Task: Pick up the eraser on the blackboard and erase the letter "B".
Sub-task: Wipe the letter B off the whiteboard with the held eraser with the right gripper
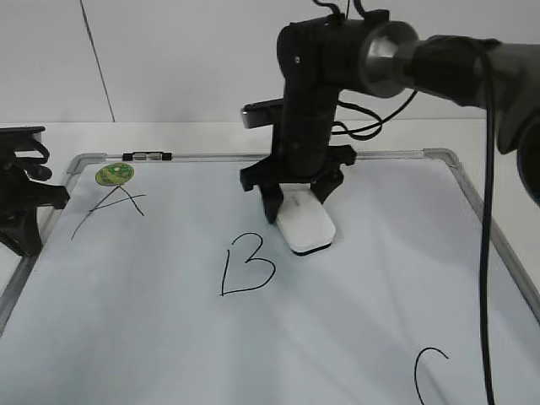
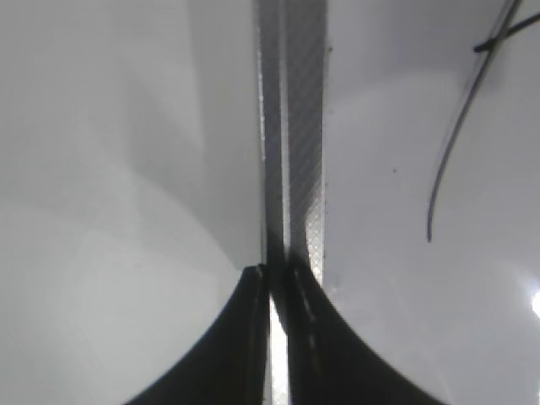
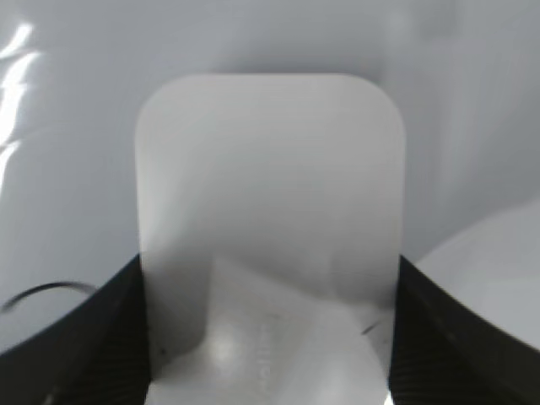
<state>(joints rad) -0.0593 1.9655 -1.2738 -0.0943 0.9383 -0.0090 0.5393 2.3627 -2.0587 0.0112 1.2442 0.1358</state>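
The white eraser [image 1: 305,224] lies on the blackboard [image 1: 152,337], just right of and above the black letter "B" [image 1: 246,266]. My right gripper [image 1: 297,201] is down over the eraser with a finger on each long side; in the right wrist view the eraser [image 3: 270,211] fills the gap between the fingers [image 3: 268,278], which touch its sides. My left gripper [image 1: 21,198] rests at the board's left edge, fingers shut and empty [image 2: 274,283] over the grey frame [image 2: 291,126].
A round green magnet [image 1: 114,174] sits at the top left above the scrawled "A" [image 1: 110,207]. A curved "C" [image 1: 426,371] is at the lower right. A marker [image 1: 146,156] lies on the top frame. A stroke of the "A" shows in the left wrist view [image 2: 456,135].
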